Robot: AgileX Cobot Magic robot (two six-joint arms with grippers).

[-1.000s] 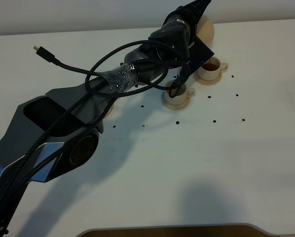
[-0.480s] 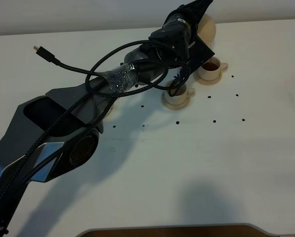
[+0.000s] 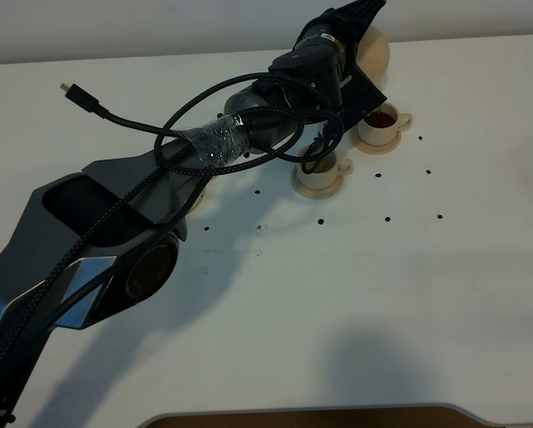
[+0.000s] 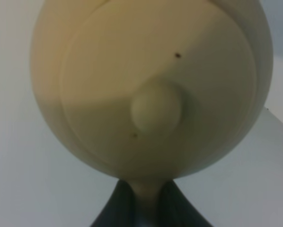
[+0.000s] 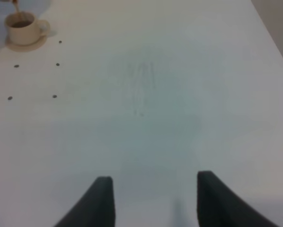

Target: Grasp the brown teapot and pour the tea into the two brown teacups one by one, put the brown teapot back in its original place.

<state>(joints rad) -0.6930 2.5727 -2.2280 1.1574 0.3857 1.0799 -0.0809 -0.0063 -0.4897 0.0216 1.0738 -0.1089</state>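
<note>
White table [image 3: 356,294] fills the scene. At one o'clock in the high view the teapot [image 3: 376,49] hangs raised and tilted. Its handle is clenched in the left gripper [image 4: 146,208], and its knobbed lid [image 4: 155,111] faces the wrist camera. Just beneath it at six o'clock stands the far cup [image 3: 380,120], holding dark tea. The near cup [image 3: 323,171] sits at that cup's seven o'clock, partly behind the left arm [image 3: 249,125]. The right gripper [image 5: 151,198] hovers released above the table, well apart from both cups.
</note>
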